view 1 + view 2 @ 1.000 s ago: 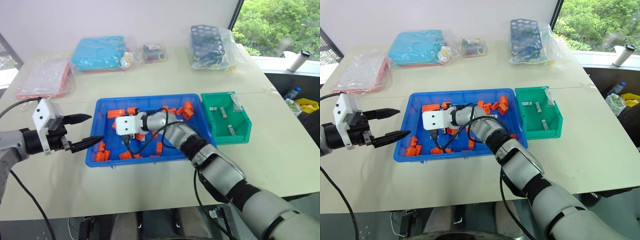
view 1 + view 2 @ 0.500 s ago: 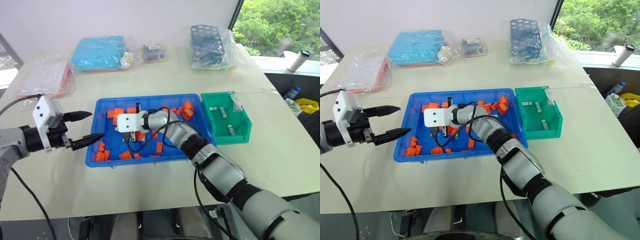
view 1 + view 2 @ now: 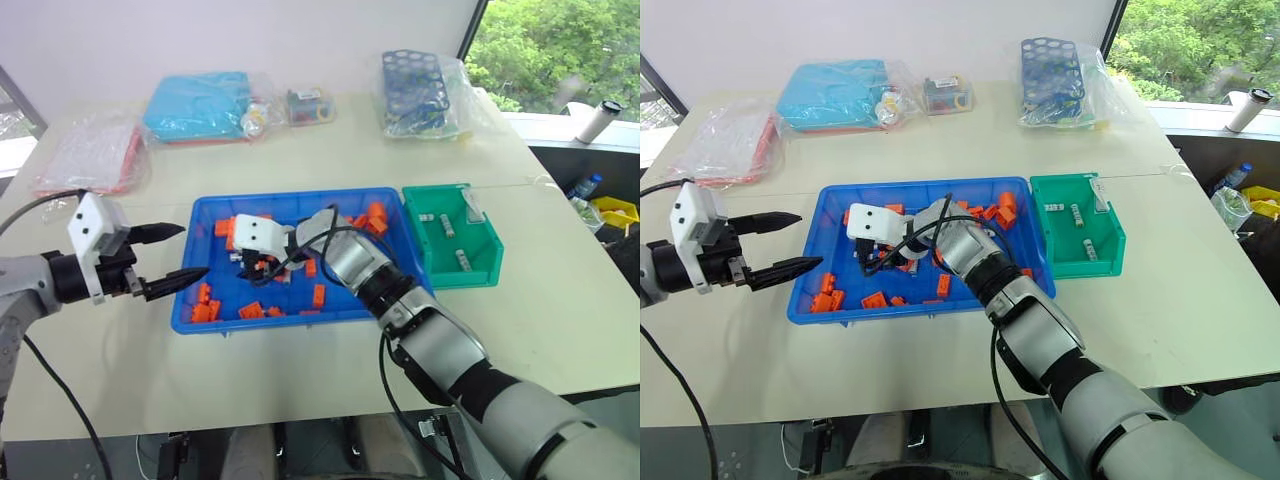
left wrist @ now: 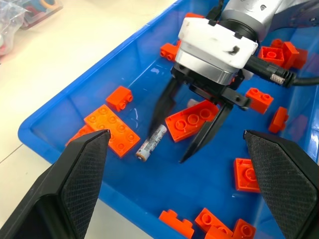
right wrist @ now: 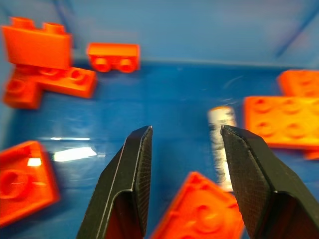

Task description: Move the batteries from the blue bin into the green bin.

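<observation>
- Head views: orange bricks [image 3: 250,310] litter the blue bin [image 3: 385,198]; three batteries [image 3: 445,228] lie in the green bin [image 3: 485,270] beside it. The left gripper [image 3: 182,256] hangs spread and empty outside the blue bin's left wall.
- Left wrist view: the right gripper [image 4: 168,140] points down, parted, empty; a battery [image 4: 151,142] lies on the bin floor touching one tip, a big brick [image 4: 192,118] just beside.
- Right wrist view: that battery [image 5: 220,141] lies alongside one finger [image 5: 251,174].
</observation>
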Tool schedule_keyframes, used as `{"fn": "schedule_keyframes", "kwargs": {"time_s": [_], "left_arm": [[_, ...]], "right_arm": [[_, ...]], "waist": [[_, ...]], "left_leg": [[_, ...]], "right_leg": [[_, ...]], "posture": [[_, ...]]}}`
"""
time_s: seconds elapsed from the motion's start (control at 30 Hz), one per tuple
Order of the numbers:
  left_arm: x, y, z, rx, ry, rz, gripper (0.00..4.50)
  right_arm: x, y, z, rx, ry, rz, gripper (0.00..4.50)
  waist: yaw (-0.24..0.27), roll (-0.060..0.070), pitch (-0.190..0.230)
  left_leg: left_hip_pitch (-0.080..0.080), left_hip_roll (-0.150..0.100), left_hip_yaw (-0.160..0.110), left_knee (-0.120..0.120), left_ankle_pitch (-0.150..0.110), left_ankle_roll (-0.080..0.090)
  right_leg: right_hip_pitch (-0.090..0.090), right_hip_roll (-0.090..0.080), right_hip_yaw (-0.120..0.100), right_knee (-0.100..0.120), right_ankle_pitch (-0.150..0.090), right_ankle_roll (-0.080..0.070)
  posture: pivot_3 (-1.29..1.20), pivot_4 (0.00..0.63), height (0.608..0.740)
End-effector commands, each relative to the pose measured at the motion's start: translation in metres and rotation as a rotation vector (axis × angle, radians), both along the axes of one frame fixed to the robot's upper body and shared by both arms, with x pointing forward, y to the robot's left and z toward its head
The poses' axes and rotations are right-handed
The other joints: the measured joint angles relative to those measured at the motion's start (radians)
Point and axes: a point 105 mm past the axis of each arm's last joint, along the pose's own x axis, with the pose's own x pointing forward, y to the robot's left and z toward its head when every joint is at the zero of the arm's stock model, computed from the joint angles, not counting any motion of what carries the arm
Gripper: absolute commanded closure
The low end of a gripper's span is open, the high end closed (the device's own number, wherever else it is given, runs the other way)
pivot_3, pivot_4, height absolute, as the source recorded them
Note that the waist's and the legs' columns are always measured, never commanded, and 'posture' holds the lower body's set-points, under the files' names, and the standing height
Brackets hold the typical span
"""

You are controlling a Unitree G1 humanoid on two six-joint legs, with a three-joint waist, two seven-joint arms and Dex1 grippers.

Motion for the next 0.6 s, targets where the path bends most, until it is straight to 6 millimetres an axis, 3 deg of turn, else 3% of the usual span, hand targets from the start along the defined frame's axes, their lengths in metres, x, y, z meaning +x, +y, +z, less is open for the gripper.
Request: {"fn": "schedule_keyframes", "kwargs": {"time_s": [0.03,0.33,0.6], "left_arm": [[-0.002,-0.002,0.006,0.015,-0.042,-0.011,0.0],[-0.005,-0.002,0.004,0.005,-0.044,0.003,0.0],[-0.004,-0.005,0.004,-0.001,-0.05,0.0,0.0]], "right_arm": [[0.004,0.011,0.019,0.024,0.022,-0.04,2.13],[0.005,0.012,0.026,0.058,0.112,-0.086,2.13],[0.016,0.007,0.012,0.005,0.09,-0.141,2.13]], "waist": [[0.0,0.0,0.0],[0.0,0.0,0.0],[-0.002,0.0,0.0]], "left_leg": [[0.0,0.0,0.0,0.0,0.0,0.0],[0.0,0.0,0.0,-0.001,0.0,0.0],[0.0,0.0,0.0,-0.001,0.0,-0.001]], "right_leg": [[0.0,0.0,0.0,0.0,0.0,0.0],[0.0,-0.003,0.0,0.0,0.0,0.0],[-0.001,-0.004,0.0,0.0,-0.001,-0.001]], "posture": [[0.0,0.15,0.739],[0.0,0.15,0.739],[0.0,0.15,0.739]]}}
